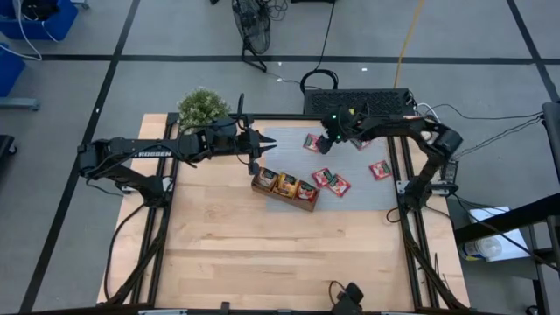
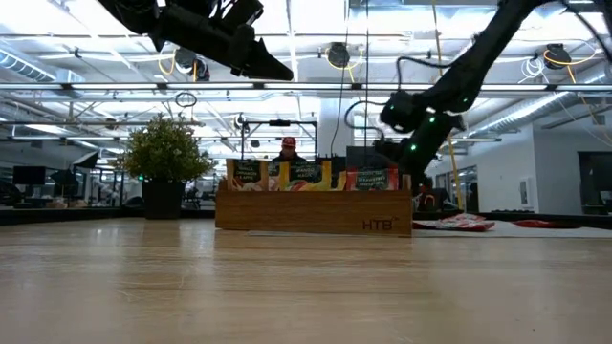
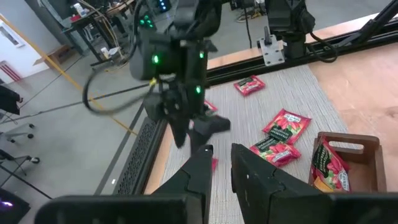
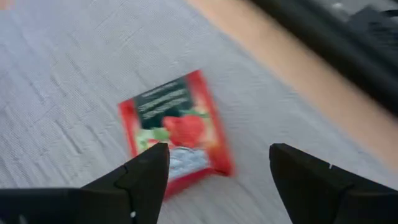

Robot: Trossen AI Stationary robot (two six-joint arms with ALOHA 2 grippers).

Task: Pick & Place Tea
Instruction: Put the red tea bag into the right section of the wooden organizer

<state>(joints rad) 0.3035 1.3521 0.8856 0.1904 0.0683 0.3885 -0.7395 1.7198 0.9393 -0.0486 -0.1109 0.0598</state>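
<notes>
The right claw (image 4: 217, 174) hangs with its fingers spread wide over a red tea sachet (image 4: 176, 132) that lies flat on the grey mat (image 1: 350, 171) — nothing is between the fingers. From above, that claw (image 1: 325, 140) sits at about one o'clock from the wooden tray (image 1: 285, 190), just beside the sachet (image 1: 312, 142). More red sachets lie loose on the mat at the tray's three o'clock (image 1: 331, 180), and one farther out near the right rail (image 1: 380, 170). The tray's three compartments hold upright sachets. The left claw (image 1: 259, 143) hovers at the tray's eleven o'clock, its fingers close together; they hold nothing. A potted plant (image 1: 203, 108) stands at the bench's (image 1: 262, 254) far left corner.
</notes>
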